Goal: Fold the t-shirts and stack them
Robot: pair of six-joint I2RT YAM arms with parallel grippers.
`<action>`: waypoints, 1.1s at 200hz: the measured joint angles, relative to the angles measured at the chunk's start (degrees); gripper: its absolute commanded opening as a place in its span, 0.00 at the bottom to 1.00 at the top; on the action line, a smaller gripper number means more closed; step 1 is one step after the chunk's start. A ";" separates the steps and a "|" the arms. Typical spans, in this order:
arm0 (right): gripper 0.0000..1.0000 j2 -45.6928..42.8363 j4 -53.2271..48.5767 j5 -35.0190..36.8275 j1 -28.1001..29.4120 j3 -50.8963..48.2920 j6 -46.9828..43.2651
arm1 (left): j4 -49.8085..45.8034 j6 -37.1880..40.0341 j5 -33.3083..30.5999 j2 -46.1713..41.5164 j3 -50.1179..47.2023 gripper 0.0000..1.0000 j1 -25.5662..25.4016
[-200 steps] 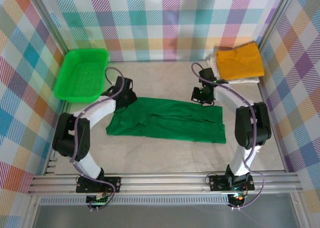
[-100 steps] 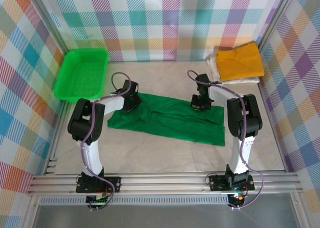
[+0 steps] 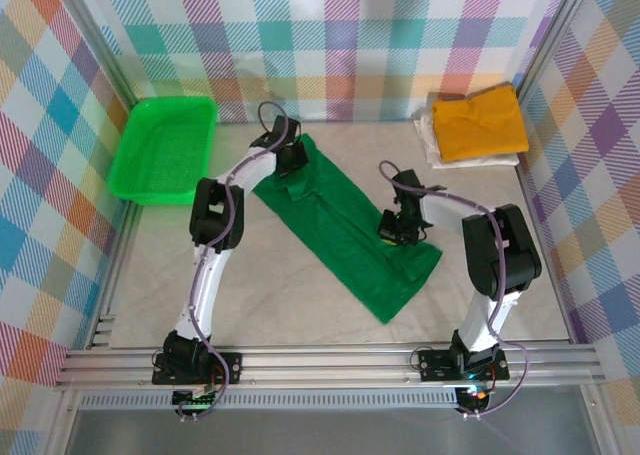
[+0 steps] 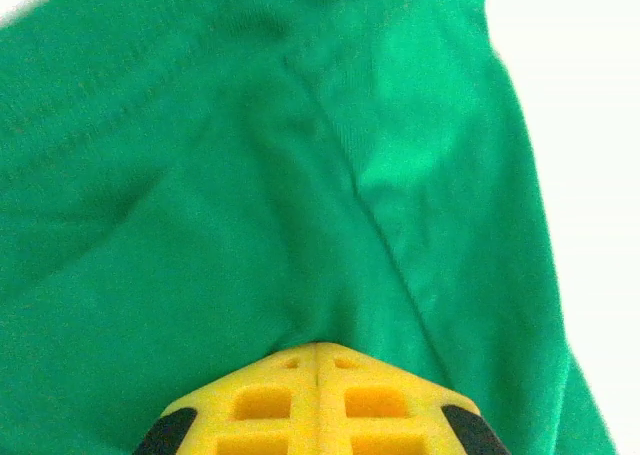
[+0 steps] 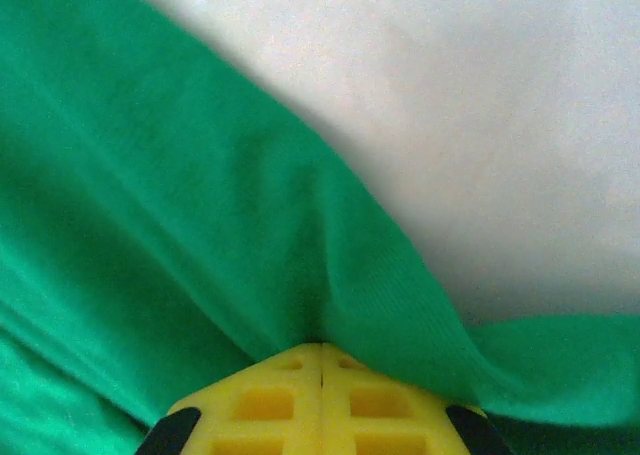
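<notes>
Two grippers pinch the green shirt (image 3: 340, 225), which lies as a diagonal band on the table (image 3: 280, 295), from upper centre to lower right of the top view. The left gripper (image 3: 290, 160) holds the upper end, near the basket (image 3: 160, 145), its fingers (image 4: 260, 405) pressed together with cloth bunched at the tips. The right gripper (image 3: 395, 230) is likewise closed on a raised fold at the right edge. The yellow shirt (image 3: 478, 123) lies folded on the white shirt (image 3: 430, 143) at upper right, well apart.
</notes>
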 measured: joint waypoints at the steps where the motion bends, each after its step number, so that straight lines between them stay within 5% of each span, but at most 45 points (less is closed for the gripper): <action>1: 0.00 -0.09 0.04 -0.11 0.22 -0.13 0.13 | -0.13 0.09 0.02 0.26 0.50 0.00 0.00; 21: 0.00 -2.67 0.09 -1.64 6.64 -3.17 3.56 | -4.66 2.82 1.14 5.53 11.02 0.00 0.02; 57: 0.02 -7.98 -2.23 -0.22 10.86 -3.74 6.05 | -7.48 5.70 0.76 4.96 12.46 0.00 0.33; 80: 0.02 -7.63 -3.96 2.67 9.60 3.08 3.80 | -3.85 5.73 0.20 -3.67 -1.51 0.00 0.76; 111: 0.00 -0.81 -4.22 4.02 8.50 17.57 -2.10 | 6.64 1.97 -3.37 -26.67 -30.95 0.00 0.55; 140: 0.00 12.00 -6.21 4.35 8.04 34.47 -8.87 | 13.75 -1.68 -6.16 -39.23 -42.14 0.00 -0.13; 220: 0.00 38.10 -15.37 4.83 8.00 65.53 -18.01 | 17.00 -8.98 -8.00 -31.71 -52.09 0.00 -1.31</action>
